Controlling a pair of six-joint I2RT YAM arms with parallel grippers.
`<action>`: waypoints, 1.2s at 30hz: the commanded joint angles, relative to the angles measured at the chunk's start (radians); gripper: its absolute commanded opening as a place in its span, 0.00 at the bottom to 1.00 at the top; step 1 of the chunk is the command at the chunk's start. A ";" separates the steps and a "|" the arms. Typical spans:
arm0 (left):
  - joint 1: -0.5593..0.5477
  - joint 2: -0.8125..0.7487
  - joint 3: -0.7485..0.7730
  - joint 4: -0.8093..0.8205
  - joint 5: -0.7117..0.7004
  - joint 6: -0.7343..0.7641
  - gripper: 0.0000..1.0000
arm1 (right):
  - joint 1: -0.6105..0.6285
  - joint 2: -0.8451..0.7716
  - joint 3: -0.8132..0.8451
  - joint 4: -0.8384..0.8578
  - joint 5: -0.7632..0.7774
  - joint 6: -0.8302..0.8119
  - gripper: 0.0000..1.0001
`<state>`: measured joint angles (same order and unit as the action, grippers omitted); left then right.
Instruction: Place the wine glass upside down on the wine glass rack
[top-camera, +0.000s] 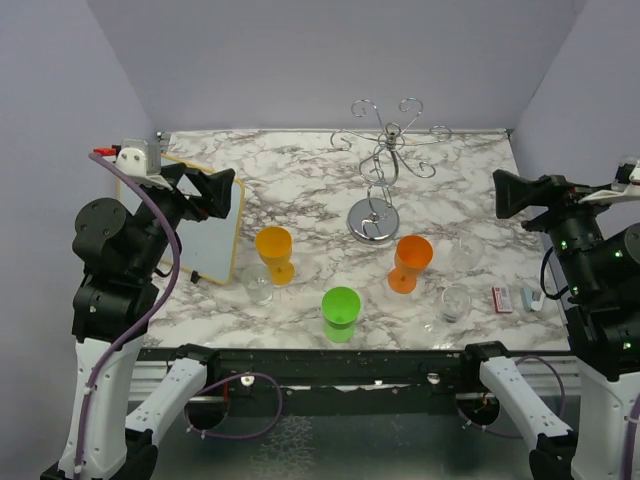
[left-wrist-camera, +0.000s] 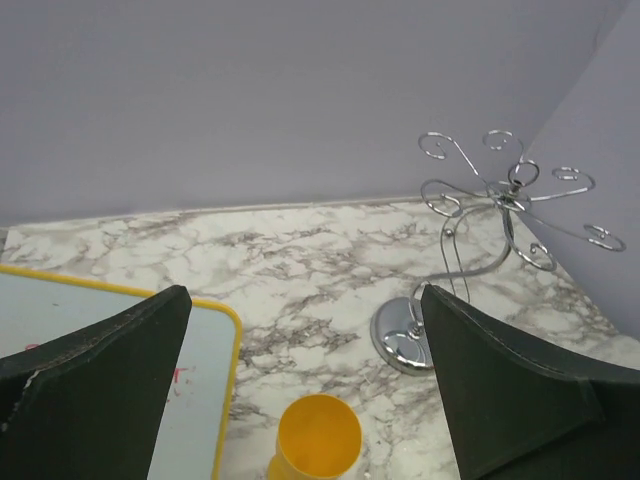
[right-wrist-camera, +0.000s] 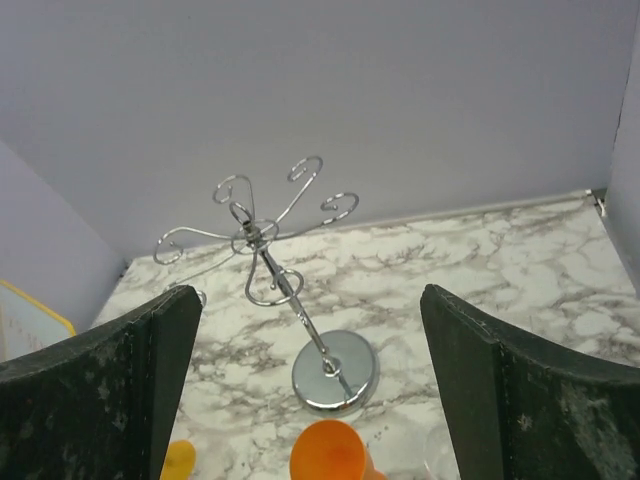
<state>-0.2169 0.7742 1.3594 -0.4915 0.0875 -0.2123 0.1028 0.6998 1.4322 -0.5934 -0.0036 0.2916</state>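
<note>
Left pincer (left-wrist-camera: 305, 300) and right pincer (right-wrist-camera: 310, 300) gape wide, both empty.

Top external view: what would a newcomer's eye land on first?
The shiny chrome wine glass rack stands bare at the middle back of the marble table. Before it sit three bright goblets: the yellow goblet left, the orange goblet right, the green goblet nearest the arms. The left tool and right tool hang open at either side.
</note>
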 joint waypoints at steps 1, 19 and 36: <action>0.005 -0.005 -0.069 0.040 0.117 -0.023 0.99 | -0.003 0.009 -0.043 -0.098 -0.019 0.024 1.00; 0.004 0.054 -0.273 0.147 0.422 -0.146 0.99 | -0.003 0.152 -0.182 -0.449 -0.017 -0.003 0.71; 0.005 0.051 -0.358 0.212 0.412 -0.178 0.99 | -0.003 0.288 -0.364 -0.328 0.113 0.023 0.41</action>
<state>-0.2169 0.8341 1.0126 -0.3153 0.4751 -0.3752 0.1028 0.9546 1.0966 -0.9844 0.0818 0.3069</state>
